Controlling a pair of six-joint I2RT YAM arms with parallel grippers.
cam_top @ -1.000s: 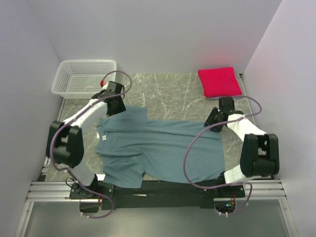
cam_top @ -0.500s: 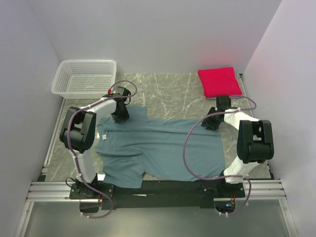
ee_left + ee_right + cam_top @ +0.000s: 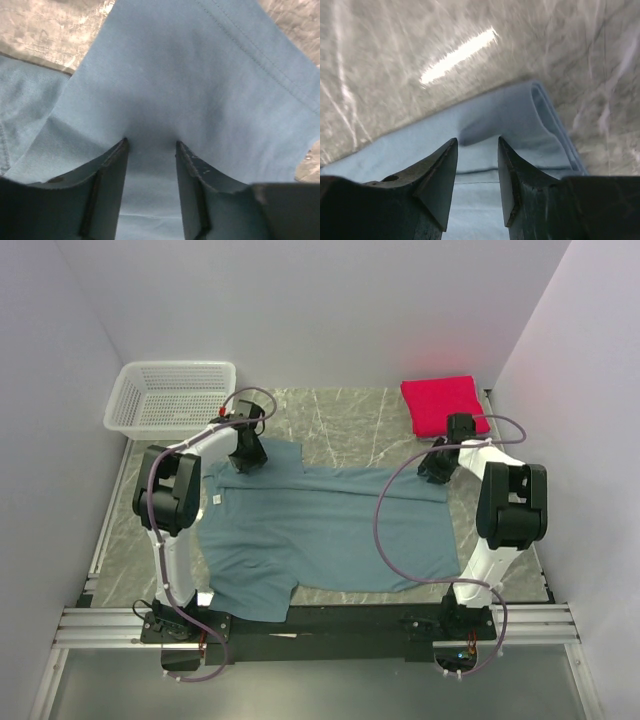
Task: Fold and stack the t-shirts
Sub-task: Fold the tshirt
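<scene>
The teal-blue t-shirt (image 3: 320, 530) lies spread across the middle of the marble table, collar end to the left. My left gripper (image 3: 247, 455) is part open on its far left edge. In the left wrist view the cloth (image 3: 200, 75) lies flat beneath that gripper's open fingers. At the far right corner my right gripper (image 3: 435, 468) is part open on a fold of the hem (image 3: 510, 115). A folded crimson-pink t-shirt (image 3: 444, 406) rests at the back right, just beyond the right gripper.
A white mesh basket (image 3: 170, 395) stands at the back left, close behind the left arm. Bare marble (image 3: 340, 420) shows between basket and pink shirt. White walls close in on three sides. The black rail (image 3: 330, 625) runs along the near edge.
Both grippers have moved toward the back of the table, dragging the teal shirt's far edge with them. Most of the shirt has slid away from the near rail and lies flatter.
</scene>
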